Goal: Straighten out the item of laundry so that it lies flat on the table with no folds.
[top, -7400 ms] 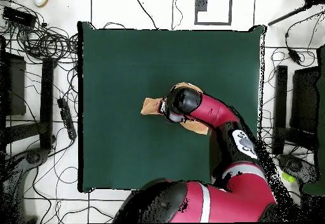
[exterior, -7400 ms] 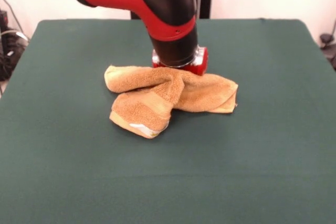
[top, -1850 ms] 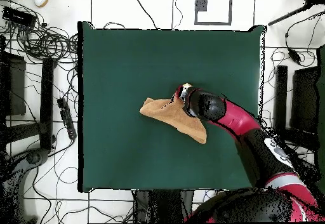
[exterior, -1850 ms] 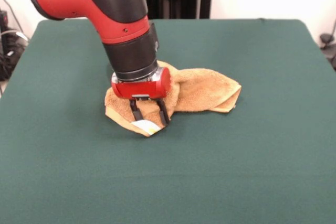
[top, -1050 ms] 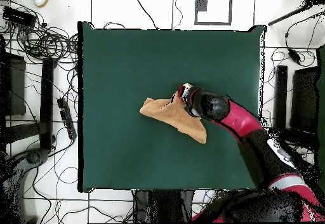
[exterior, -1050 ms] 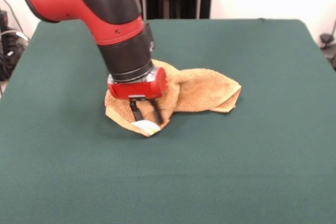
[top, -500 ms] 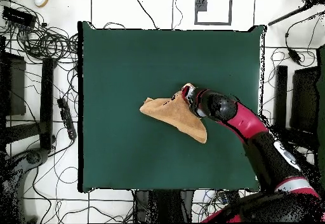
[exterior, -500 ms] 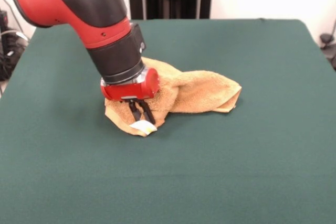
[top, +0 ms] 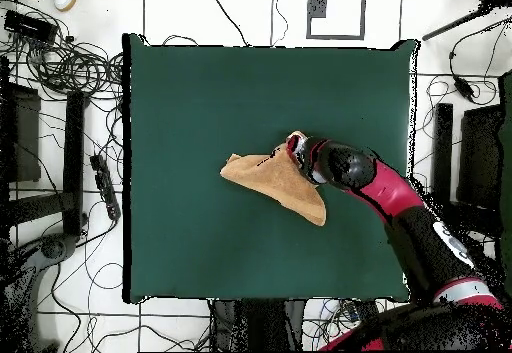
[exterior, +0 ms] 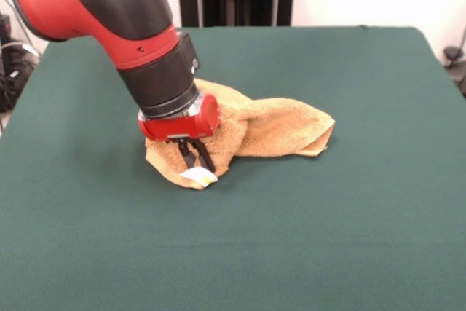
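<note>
The towel point(exterior: 251, 130) lies bunched and folded near the middle of the table point(exterior: 349, 216), far from every edge. It looks soft, light and limp, so it should drag easily. The gripper point(exterior: 195, 159) is pinched on its front corner beside the white tag point(exterior: 196, 175), a good hold

We see the towel point(exterior: 269, 127) as thick looped terry cloth, matt and rough, with a smoother woven hem and a small smooth white tag point(exterior: 195, 175). The desk point(exterior: 349, 209) wears a plain dark green felt-like cloth, matt and even. The arm point(exterior: 116, 5) shows glossy red and black shells that look like hard plastic; the tool point(exterior: 192, 155) has thin dark matt fingers.
</note>
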